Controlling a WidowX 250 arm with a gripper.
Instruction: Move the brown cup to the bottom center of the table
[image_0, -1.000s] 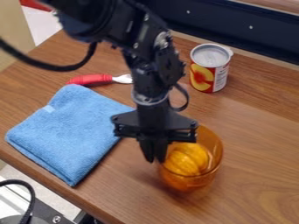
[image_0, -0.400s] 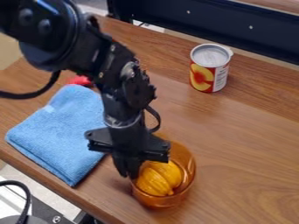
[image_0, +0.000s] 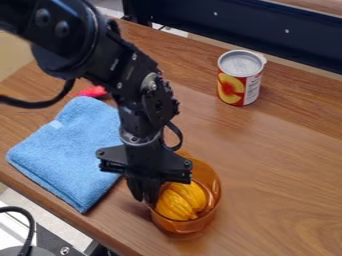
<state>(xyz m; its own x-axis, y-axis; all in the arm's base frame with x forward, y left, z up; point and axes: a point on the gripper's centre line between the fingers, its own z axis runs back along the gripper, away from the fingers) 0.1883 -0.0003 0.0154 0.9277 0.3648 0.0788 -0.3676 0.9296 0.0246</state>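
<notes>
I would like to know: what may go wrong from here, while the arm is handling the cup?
The gripper holds the orange-brown cup at one side of its rim, so the cup might tip or slip. The yellow ridged object inside could roll and unbalance it. The table's near edge is close, so moving too far that way might risk a fall.

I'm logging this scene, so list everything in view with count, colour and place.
cup: one, translucent orange-brown, near edge
ribbed object: one, yellow-orange, inside cup
cloth: one, blue, left of cup
can: one, red and yellow, far side
partly hidden item: one, red, beyond cloth
table: one, brown, underneath
panel: one, dark blue, behind table
cables: two, black, left side
gripper: one, black, at cup's left rim
arm: one, black, upper left
</notes>
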